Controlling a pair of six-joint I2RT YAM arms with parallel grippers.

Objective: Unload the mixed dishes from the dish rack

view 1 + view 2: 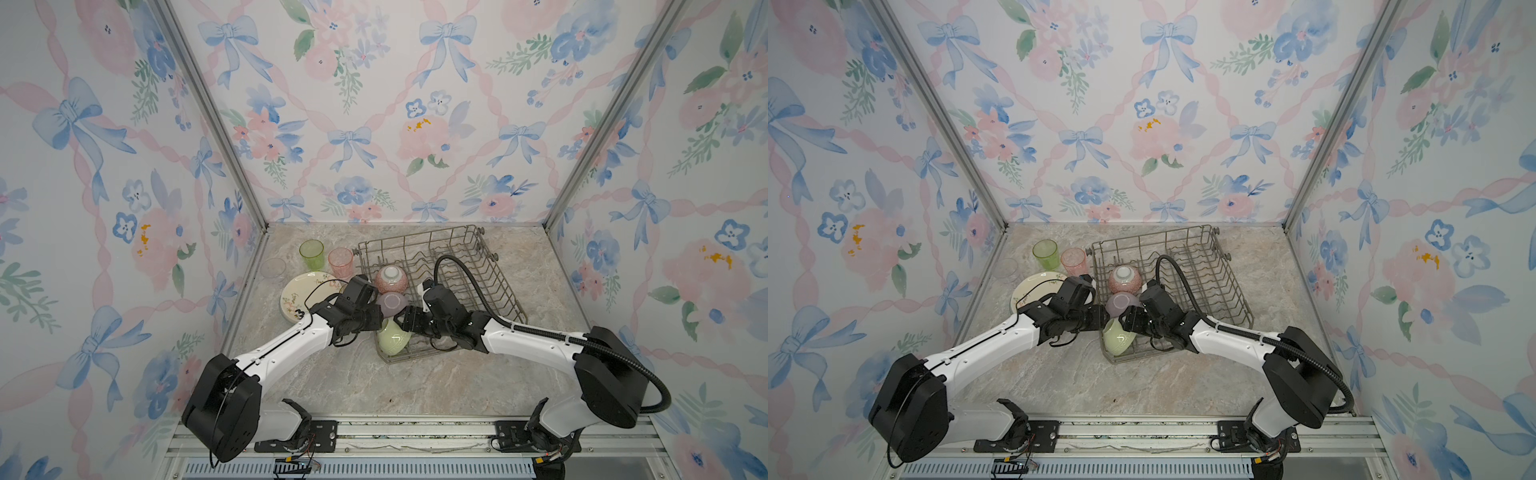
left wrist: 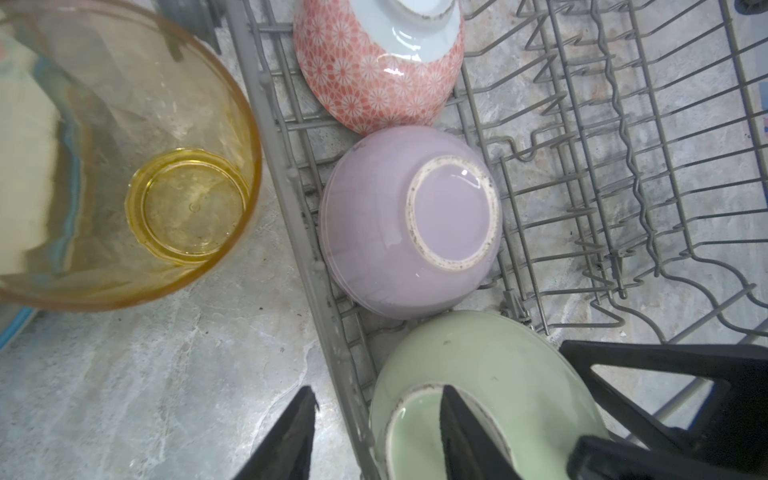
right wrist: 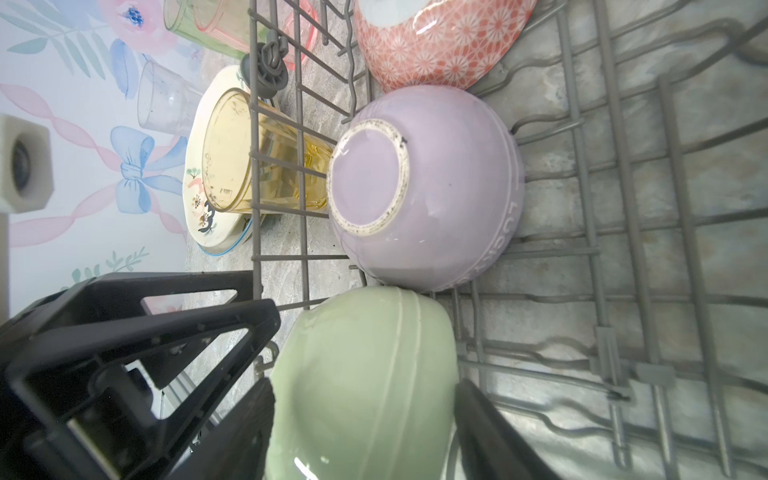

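**Layout.** Read in both top views, with twelve o'clock at the far wall, the dish rack stands toward one o'clock from the centre of the tabletop. Three bowls lie upturned along the rack's nine o'clock wall.
- The pink bowl lies farthest back.
- The lilac bowl is at six o'clock from it, hard against it.
- The green bowl is at six o'clock again, tilted, in the rack's seven o'clock corner and against the lilac bowl.

**Right tool**. It reaches in from three o'clock of the green bowl. The right wrist view shows its jaws set wide with the green bowl filling the gap. Each of its fingers lies against one side of the bowl. The bowl sits within the rack's corner.

**Left tool**. It stands at nine o'clock of the green bowl, with its jaws partly apart and holding nothing. One finger hangs outside the rack wall, over bare tabletop. The other is over the foot ring of the green bowl, and whether it touches the bowl cannot be told.

**Outside the rack.**
- At nine o'clock of the rack lies a stack of plates with the cream floral plate uppermost.
- The amber tumbler stands upright on the tabletop, between that stack and the rack wall.
- At ten to eleven o'clock of the rack the green tumbler and the pink tumbler stand upright, side by side.
- The clear tumbler stands at nine o'clock of those two.
- All three are well apart from both tools.
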